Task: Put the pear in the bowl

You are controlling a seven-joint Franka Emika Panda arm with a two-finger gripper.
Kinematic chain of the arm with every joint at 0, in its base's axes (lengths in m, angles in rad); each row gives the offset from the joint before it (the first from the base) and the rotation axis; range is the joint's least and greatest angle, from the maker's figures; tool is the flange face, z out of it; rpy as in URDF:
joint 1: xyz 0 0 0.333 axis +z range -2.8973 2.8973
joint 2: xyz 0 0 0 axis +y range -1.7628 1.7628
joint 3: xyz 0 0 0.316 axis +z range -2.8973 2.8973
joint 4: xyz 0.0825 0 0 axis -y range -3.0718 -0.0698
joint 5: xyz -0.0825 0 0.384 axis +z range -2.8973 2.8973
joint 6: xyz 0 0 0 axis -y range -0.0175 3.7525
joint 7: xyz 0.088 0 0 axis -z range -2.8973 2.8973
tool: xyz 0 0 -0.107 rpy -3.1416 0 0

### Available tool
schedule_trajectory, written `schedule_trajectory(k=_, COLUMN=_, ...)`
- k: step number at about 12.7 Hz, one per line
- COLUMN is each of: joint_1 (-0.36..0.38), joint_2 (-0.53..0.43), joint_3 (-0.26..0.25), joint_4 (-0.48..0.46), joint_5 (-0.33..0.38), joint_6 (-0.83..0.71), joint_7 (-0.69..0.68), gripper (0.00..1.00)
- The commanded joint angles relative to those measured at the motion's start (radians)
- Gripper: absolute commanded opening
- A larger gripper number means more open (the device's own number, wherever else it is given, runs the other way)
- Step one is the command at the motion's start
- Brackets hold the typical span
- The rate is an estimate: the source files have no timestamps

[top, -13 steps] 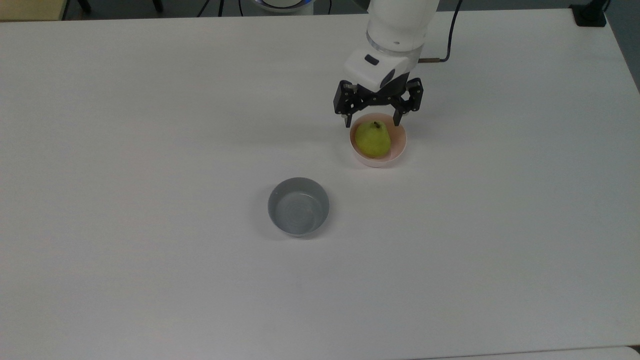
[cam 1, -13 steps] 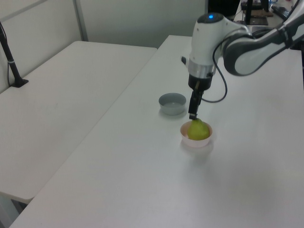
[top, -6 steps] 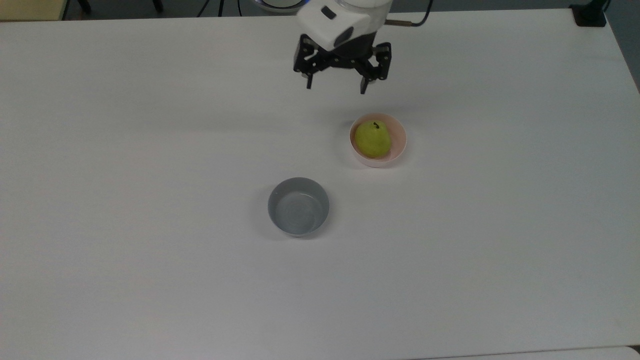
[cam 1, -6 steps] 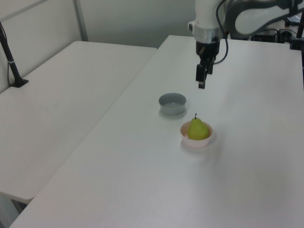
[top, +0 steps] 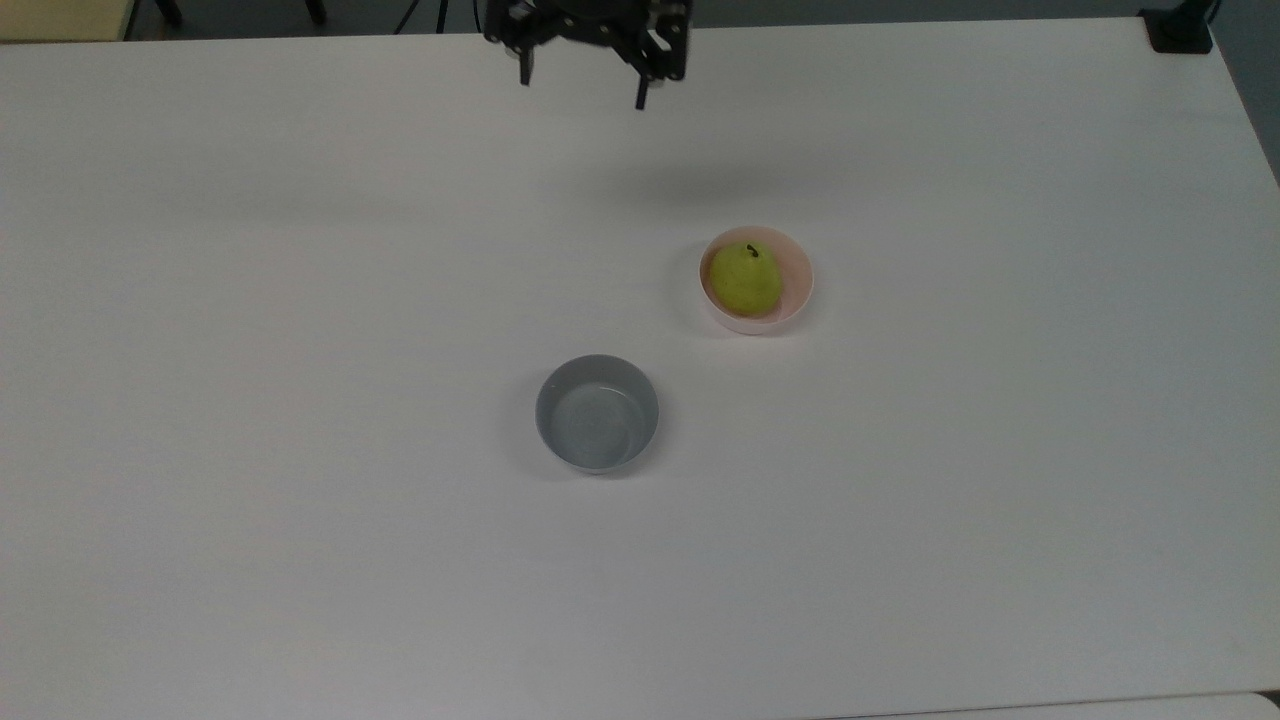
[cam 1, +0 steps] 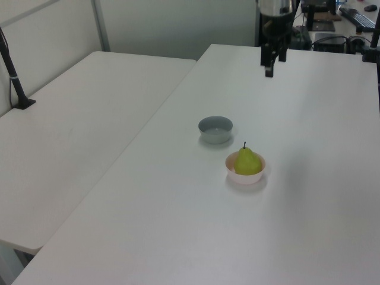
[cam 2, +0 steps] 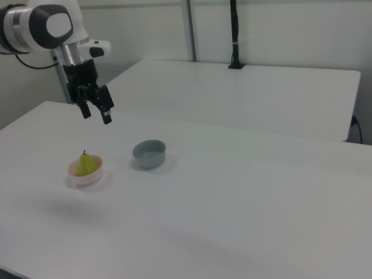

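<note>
A: Where is the pear (top: pixel 745 277)?

B: Sitting upright inside the pink bowl (top: pixel 797 290), stem up, on the white table (top: pixel 300 300). In the left view it fills most of the bowl and rises above the rim.

A: And the gripper (top: pixel 583 88)?

B: High above the table and well apart from the pink bowl, toward the top view's upper left of it. Its two fingers (cam 2: pixel 106 118) are spread apart with nothing between them.

A: Anything else near the pink bowl?

B: A grey bowl (top: pixel 597 412), with nothing in it, stands near the pink bowl, toward the top view's lower left of it. In the right view it lies on the right view's right of the pink bowl, not touching it.
</note>
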Motion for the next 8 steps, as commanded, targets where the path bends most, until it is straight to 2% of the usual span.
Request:
schedule_trajectory(k=1, joint_1=-0.051, joint_2=-0.067, joint_3=-0.028, joint_4=-0.008, joint_5=0.065, joint_6=-0.068, joint_7=-0.098, gripper=1.0)
schedule_trajectory(k=5, joint_1=-0.117, joint_2=-0.092, joint_3=-0.047, joint_4=-0.009, joint_5=0.117, joint_6=-0.059, joint_7=-0.298, gripper=1.0)
schedule_trajectory(k=8, joint_1=-0.118, joint_2=-0.09, joint_3=-0.065, joint_4=-0.009, joint_5=0.128, joint_6=-0.01, joint_7=-0.369, gripper=1.0)
